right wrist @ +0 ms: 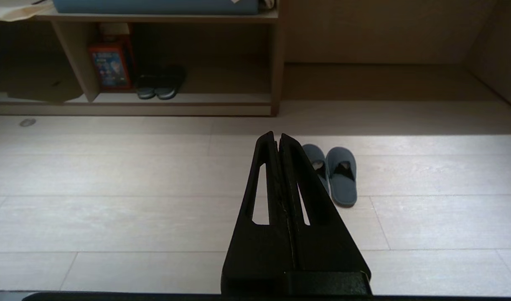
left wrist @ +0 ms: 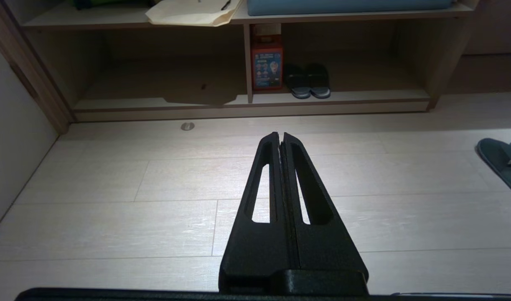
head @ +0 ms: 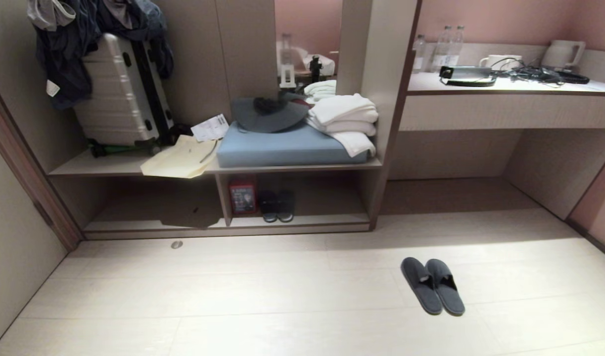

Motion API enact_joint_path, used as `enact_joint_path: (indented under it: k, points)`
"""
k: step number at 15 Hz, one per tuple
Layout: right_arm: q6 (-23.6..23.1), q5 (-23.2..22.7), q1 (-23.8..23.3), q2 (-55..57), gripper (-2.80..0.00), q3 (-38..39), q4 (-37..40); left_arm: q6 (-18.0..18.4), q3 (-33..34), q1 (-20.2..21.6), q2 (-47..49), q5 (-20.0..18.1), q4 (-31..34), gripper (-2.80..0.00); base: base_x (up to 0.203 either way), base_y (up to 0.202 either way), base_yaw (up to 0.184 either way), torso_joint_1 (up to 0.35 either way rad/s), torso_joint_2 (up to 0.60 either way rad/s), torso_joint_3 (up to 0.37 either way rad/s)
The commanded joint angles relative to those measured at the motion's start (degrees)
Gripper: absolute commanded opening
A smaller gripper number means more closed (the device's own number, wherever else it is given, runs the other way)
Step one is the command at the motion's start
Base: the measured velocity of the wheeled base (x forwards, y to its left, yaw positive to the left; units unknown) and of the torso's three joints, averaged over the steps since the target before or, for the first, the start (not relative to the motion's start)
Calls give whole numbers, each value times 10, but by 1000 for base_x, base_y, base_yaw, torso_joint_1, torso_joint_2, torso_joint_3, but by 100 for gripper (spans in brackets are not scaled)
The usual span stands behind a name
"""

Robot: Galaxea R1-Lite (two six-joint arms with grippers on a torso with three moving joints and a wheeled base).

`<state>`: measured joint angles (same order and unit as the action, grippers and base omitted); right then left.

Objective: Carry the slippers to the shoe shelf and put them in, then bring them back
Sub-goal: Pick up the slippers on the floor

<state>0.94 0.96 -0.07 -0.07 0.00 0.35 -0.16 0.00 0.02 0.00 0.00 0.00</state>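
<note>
Grey slippers [head: 432, 285] alone on pale floor [head: 262, 296], well apart from shoe shelf [head: 302, 220] housing black sandals [head: 277, 206], red box [head: 242, 196]; left gripper [left wrist: 280, 134], right gripper [right wrist: 277, 135] closed, empty, seen only from wrists.

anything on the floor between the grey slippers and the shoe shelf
Nothing visible. The slippers lie side by side on bare floor, and the stretch up to the shoe shelf shows only floorboards. Inside the shelf, a black pair and a red box sit against the divider; the rest of that bay is free.

A hotel room: suitcase [head: 121, 89], folded towels [head: 344, 121], kettle [head: 562, 53] (bottled water [head: 448, 47] beside) on desk
</note>
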Motion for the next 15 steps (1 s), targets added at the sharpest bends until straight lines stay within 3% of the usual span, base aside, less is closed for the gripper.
enact_joint_path:
  k: [1,15]
  points:
    - [0,0,0,0,-280,0,0,0,0,0,1,0,0,-280,1,-54,-7,7,-1,2]
    - [0,0,0,0,-280,0,0,0,0,0,1,0,0,-280,0,-187,2,2,2,3]
